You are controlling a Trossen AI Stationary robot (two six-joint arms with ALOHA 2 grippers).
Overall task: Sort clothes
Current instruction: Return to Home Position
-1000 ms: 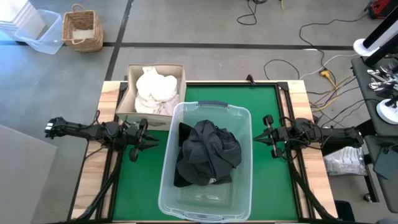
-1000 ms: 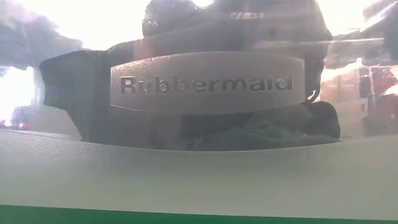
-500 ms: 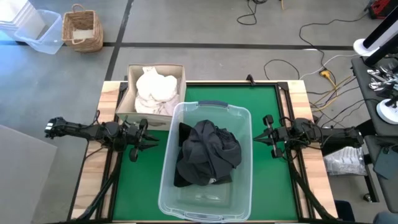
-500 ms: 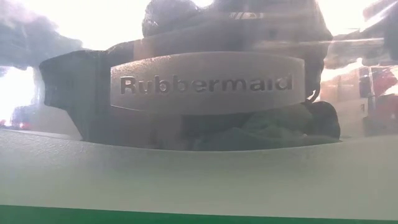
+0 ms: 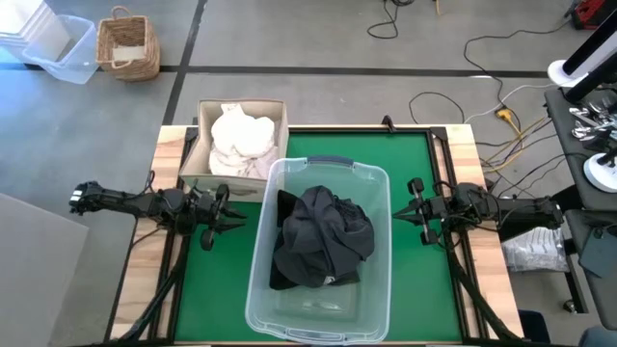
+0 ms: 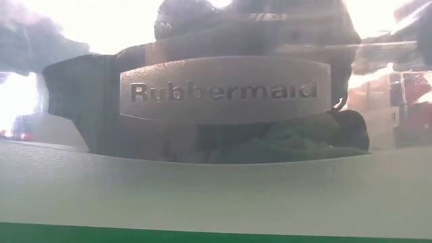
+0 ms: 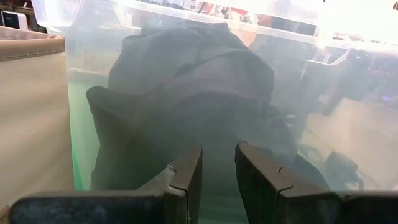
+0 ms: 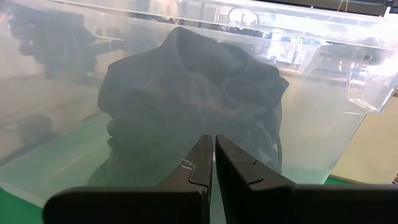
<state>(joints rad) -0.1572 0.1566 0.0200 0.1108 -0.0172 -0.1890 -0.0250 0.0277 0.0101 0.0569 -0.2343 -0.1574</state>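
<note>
A heap of dark charcoal clothes (image 5: 323, 239) lies inside the clear plastic tub (image 5: 328, 166) in the middle of the green mat. It shows through the tub's walls in both wrist views (image 7: 186, 81) (image 8: 186, 81). White clothes (image 5: 239, 145) fill the beige fabric box (image 5: 204, 114) at the far left corner. My left gripper (image 5: 229, 219) (image 7: 219, 152) hovers left of the tub, pointing at its wall, its fingers a little apart. My right gripper (image 5: 413, 212) (image 8: 214, 140) hovers right of the tub, fingers together. Neither touches anything.
The tub's near wall with its label (image 6: 223, 91) fills the low view. The beige box's side (image 7: 31, 112) stands close beside my left gripper. Bare green mat (image 5: 424, 159) lies far right of the tub. A wicker basket (image 5: 128, 43) and plastic bins (image 5: 60, 50) sit on the floor beyond.
</note>
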